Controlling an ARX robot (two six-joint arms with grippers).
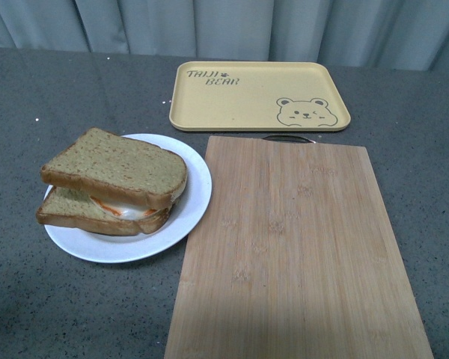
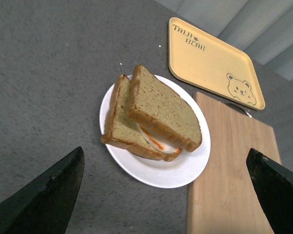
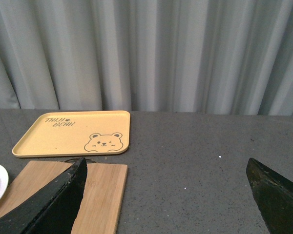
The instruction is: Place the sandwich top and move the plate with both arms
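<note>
**Left gripper** (image 2: 164,151): is held short of the plate, looking down at it. Its two black fingers (image 2: 49,195) stand wide apart with nothing between them. Not seen in the front view.

**Right gripper** (image 3: 166,161): held over the table, facing the curtain. Its fingers (image 3: 278,195) are also spread wide and hold nothing.

**Table** (image 1: 60,90): dark grey, speckled.

**Plate** (image 1: 198,187): round, white, on the table at the left. Its rim meets the cutting board's left edge.

**Sandwich top** (image 1: 116,166): brown slice lying askew on the lower slice (image 1: 75,213), on the plate. White and orange filling (image 1: 123,211) shows between them.

**Cutting board** (image 1: 299,254): bare pale wood, centre to right.

**Tray** (image 1: 258,93): yellow with a bear drawing, just behind the board.

**Curtain** (image 1: 224,26): grey, pleated, along the far edge.
</note>
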